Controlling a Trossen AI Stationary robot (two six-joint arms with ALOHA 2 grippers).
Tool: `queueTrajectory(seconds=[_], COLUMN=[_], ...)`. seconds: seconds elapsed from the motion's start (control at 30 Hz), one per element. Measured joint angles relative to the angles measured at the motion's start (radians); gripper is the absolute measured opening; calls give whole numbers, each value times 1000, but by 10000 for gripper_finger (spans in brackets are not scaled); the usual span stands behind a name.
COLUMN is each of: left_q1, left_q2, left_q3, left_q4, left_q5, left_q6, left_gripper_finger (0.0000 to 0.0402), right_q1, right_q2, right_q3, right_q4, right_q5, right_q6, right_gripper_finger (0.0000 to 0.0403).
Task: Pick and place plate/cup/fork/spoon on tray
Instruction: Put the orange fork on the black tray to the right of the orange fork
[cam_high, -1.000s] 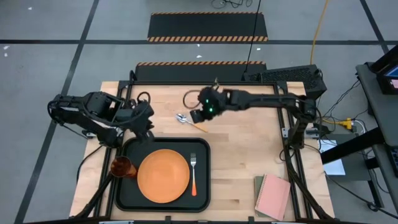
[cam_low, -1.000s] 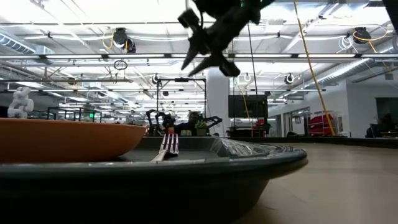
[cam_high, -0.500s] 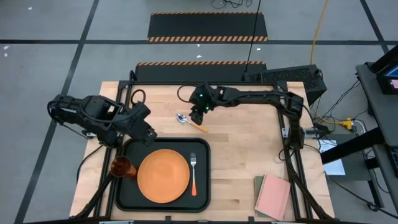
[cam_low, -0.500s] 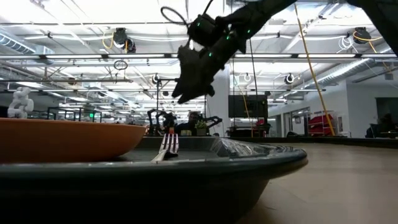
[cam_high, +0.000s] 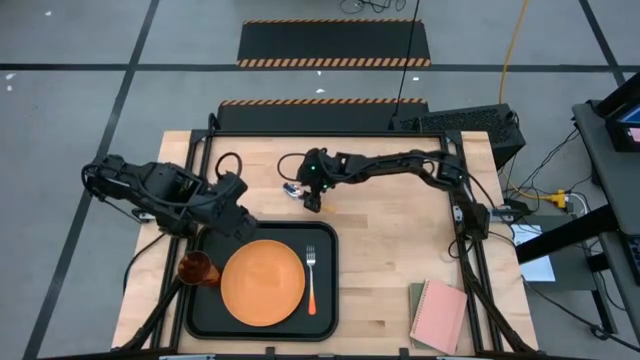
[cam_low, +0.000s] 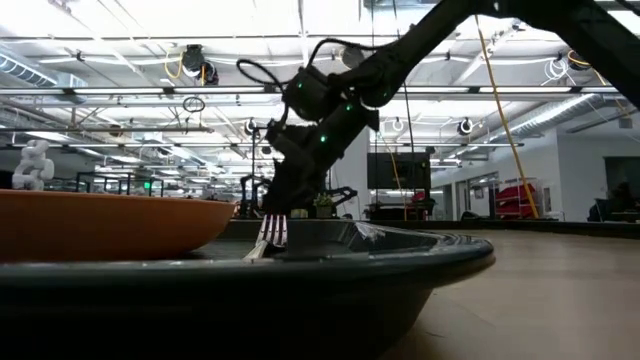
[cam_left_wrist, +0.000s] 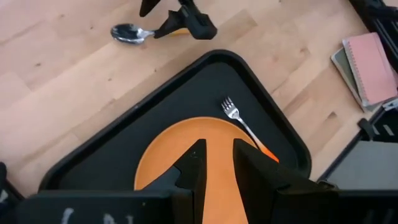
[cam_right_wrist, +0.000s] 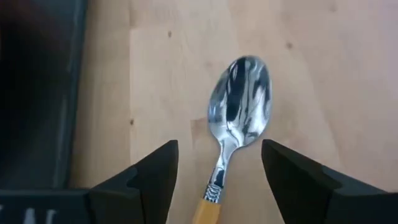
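Observation:
The spoon (cam_right_wrist: 241, 93) lies flat on the bare wood just beyond the tray's far edge, its silver bowl (cam_high: 291, 187) toward the left. My right gripper (cam_right_wrist: 219, 152) is down over it and open. One finger stands on each side of the spoon's neck, apart from it. On the black tray (cam_high: 330, 240) rest the orange plate (cam_high: 262, 282) and the fork (cam_high: 311, 275). The amber cup (cam_high: 196, 268) stands at the tray's left edge. My left gripper (cam_left_wrist: 217, 165) hovers over the tray's far left corner, its fingers a narrow gap apart with nothing between them.
A pink notebook (cam_high: 440, 315) lies at the table's near right corner. Bare wood stretches between it and the tray. In the low view the tray's rim (cam_low: 400, 260) and the plate (cam_low: 100, 225) fill the foreground, with my right gripper (cam_low: 280, 215) behind them.
My right gripper has gone toward the table's left edge and down, from well above the table to just over the spoon. My left gripper has shifted a little toward the near edge, over the tray's far left corner. The spoon has stayed in place.

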Motion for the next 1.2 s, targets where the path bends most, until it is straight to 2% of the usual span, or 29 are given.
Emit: queueTrajectory(seconds=[0.47, 0.93, 1.2], left_q1=[-10, -10, -10], left_q2=[0, 0, 0], left_q3=[0, 0, 0], left_q4=[-2, -24, -71], left_q5=[6, -51, -88], left_q6=[-14, 18, 77], left_gripper_finger=[81, 81, 81], right_q1=[6, 99, 125], right_q2=[63, 44, -19], right_q3=[2, 3, -3], right_q4=[11, -169, -227], right_q5=[81, 155, 164], right_q6=[3, 149, 197], right_gripper_finger=[185, 17, 15])
